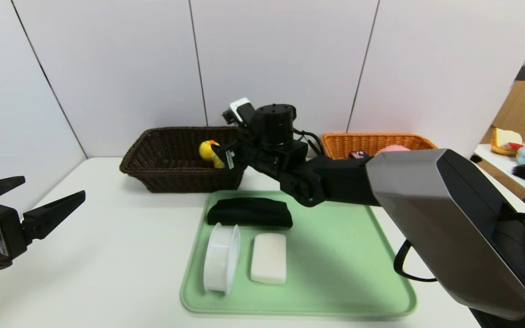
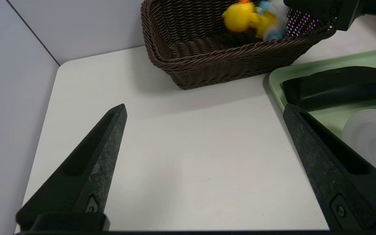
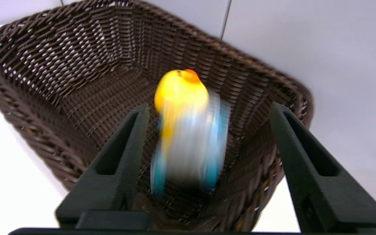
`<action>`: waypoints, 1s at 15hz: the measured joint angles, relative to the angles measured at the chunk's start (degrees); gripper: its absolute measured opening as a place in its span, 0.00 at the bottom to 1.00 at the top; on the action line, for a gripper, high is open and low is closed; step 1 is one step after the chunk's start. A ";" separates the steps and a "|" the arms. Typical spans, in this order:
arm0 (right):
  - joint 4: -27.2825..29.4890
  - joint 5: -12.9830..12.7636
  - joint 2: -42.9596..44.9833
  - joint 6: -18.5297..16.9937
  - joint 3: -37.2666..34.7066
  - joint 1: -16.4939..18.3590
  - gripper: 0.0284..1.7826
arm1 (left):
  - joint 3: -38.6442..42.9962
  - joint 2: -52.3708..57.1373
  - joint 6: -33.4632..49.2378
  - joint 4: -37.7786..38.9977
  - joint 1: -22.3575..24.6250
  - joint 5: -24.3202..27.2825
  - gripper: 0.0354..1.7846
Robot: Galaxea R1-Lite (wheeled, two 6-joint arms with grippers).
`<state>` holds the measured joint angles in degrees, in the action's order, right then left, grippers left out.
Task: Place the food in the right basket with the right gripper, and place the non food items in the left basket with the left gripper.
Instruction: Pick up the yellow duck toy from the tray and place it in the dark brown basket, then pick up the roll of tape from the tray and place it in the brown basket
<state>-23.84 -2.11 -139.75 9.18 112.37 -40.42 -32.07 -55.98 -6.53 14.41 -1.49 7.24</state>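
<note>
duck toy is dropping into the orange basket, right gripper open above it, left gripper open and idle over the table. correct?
Wrong basket. The duck toy is dropping into the dark brown basket, as the right wrist view shows. The rest holds: the right gripper is above it with jaws open, and the left gripper is open and idle over the table.

the duck toy (image 3: 188, 130) is motion-smeared, its scooter unreadable; the right arm hides most of the peach (image 1: 392, 148) and canister (image 1: 358, 154).
</note>
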 joint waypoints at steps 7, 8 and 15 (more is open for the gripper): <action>-0.51 -1.35 3.73 0.24 -0.41 0.73 0.86 | -0.11 0.06 0.09 0.06 0.00 -0.05 0.94; -0.54 -2.68 5.77 0.27 -1.12 1.15 0.87 | -0.12 0.09 0.20 0.09 0.00 -0.07 0.94; -6.02 -7.25 31.38 0.60 -28.39 6.85 0.92 | 0.16 0.06 0.41 2.15 0.00 -0.02 0.94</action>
<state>-29.87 -9.36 -108.37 9.78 83.98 -33.57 -31.91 -55.92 -6.12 16.55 -1.49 7.22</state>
